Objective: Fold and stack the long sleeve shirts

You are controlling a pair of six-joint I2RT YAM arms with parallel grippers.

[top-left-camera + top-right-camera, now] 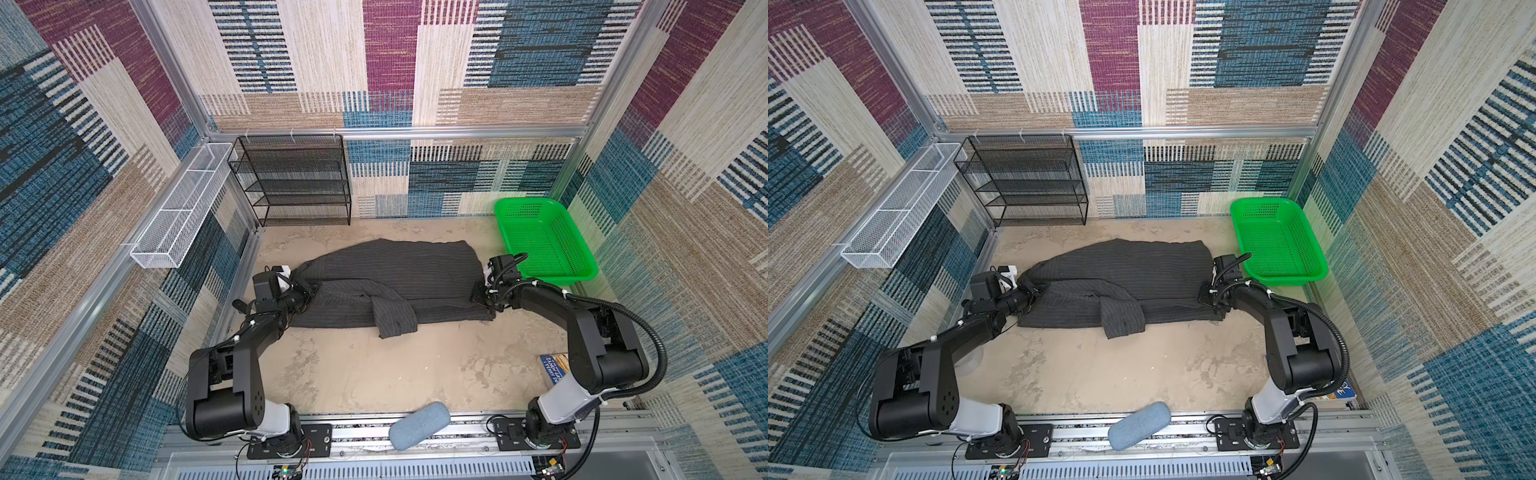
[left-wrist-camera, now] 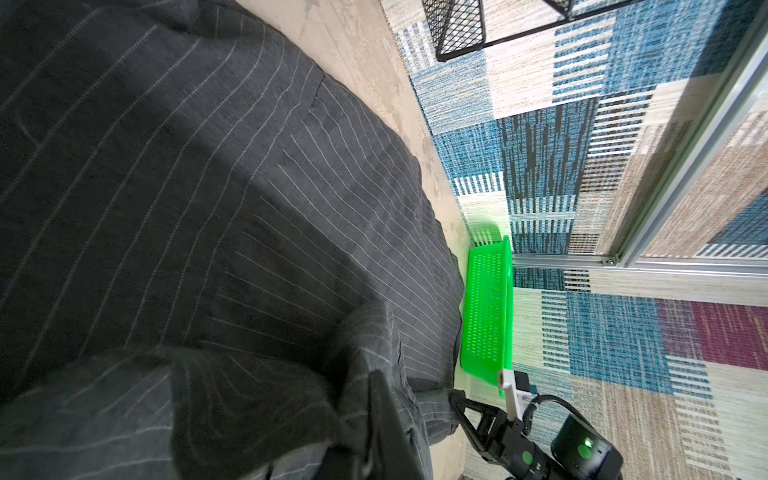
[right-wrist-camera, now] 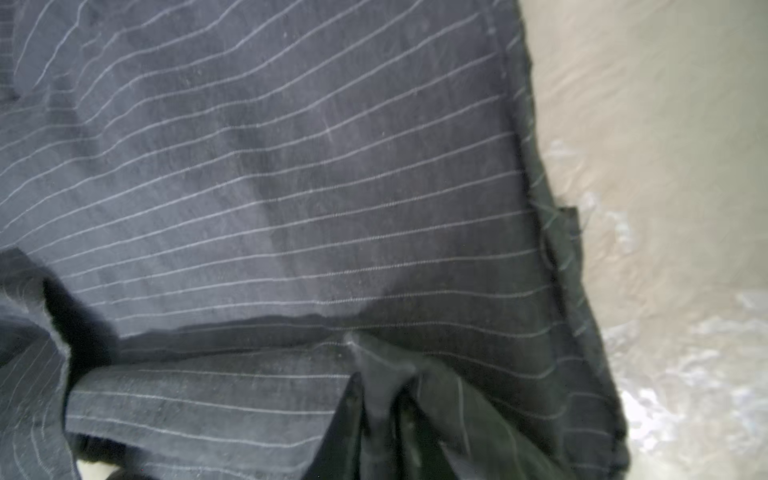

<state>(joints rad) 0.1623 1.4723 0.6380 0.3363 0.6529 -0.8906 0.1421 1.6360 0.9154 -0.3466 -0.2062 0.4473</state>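
Observation:
One long sleeve shirt [image 1: 386,286] [image 1: 1121,282], dark charcoal with thin pale pinstripes, lies folded lengthwise across the back of the tan table. A sleeve cuff [image 1: 395,320] hangs over its near edge. My left gripper [image 1: 305,291] [image 1: 1034,291] is at the shirt's left end. In the left wrist view, bunched cloth [image 2: 208,187] lies against one finger [image 2: 390,428] and hides the other. My right gripper [image 1: 478,296] [image 1: 1204,291] is at the shirt's right end. In the right wrist view, that gripper [image 3: 382,382] has a ridge of shirt cloth [image 3: 291,187] pinched between its narrowly spaced fingers.
A green plastic basket [image 1: 544,237] stands at the back right, just behind the right wrist. A black mesh rack [image 1: 291,178] stands against the back wall and a white wire basket [image 1: 183,203] hangs on the left wall. A blue-grey pad [image 1: 419,426] and a book [image 1: 555,368] lie near the front.

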